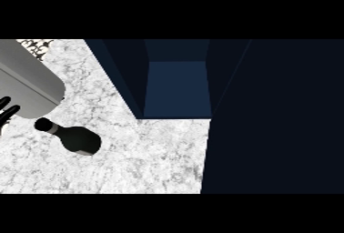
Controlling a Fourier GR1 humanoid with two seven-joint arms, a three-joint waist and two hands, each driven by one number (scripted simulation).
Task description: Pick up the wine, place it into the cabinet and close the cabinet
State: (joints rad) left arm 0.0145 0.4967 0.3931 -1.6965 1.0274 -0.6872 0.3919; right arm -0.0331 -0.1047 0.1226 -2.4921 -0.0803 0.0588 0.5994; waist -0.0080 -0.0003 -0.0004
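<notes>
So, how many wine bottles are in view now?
1. The wine bottle is on the counter, left of the open cabinet and apart from it. Others may be hidden in its dark interior.

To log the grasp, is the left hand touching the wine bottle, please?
Apart: head view shows bare counter between the left hand and the wine bottle.

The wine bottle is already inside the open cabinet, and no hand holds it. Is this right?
Not quite. In the head view the wine bottle is on the counter, to the left of the open cabinet, not inside it. The rest is right: no hand holds it.
</notes>
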